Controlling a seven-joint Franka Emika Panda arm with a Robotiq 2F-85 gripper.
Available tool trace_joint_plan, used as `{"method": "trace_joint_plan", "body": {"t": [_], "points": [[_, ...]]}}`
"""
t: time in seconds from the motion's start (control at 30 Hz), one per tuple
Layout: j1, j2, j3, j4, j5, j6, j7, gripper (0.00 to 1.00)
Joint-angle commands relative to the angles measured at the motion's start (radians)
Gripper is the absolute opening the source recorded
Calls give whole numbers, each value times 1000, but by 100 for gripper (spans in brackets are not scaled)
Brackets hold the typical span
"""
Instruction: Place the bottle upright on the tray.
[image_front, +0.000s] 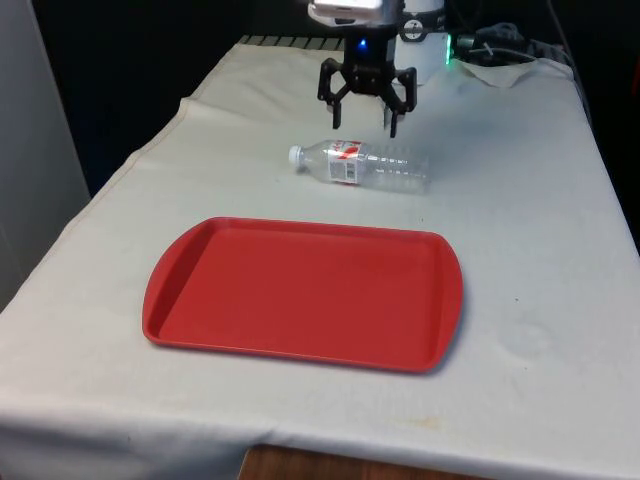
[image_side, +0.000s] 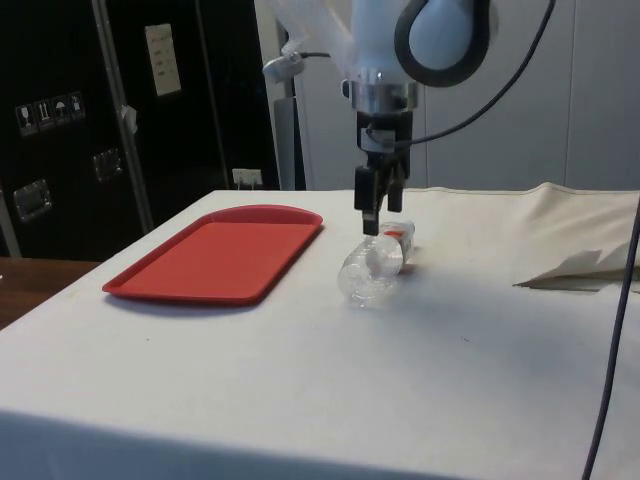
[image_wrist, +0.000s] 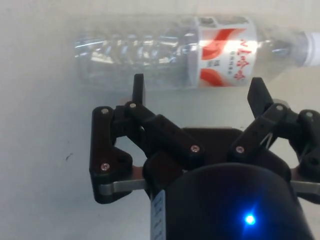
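Toward the surface's far edge, a clear bottle (image_front: 362, 165) is seen lying on its side, beyond the red tray (image_front: 303, 292). Above it, the end effector (image_front: 367, 110) is held open, empty.

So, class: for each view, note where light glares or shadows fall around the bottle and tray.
Front view: the clear bottle glints along its ribs, and the red tray has a soft sheen. Side view: a faint shadow lies under the bottle. Wrist view: the label is washed bright, and the gripper casts a soft shadow on the cloth.
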Motion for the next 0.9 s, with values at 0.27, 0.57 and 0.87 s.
{"method": "trace_joint_plan", "body": {"t": [0.27, 0.57, 0.87], "points": [[-8, 12, -49, 6, 10, 11, -58, 100], [-5, 11, -57, 10, 3, 6, -56, 100], [-5, 13, -57, 13, 0, 2, -54, 100]]}}
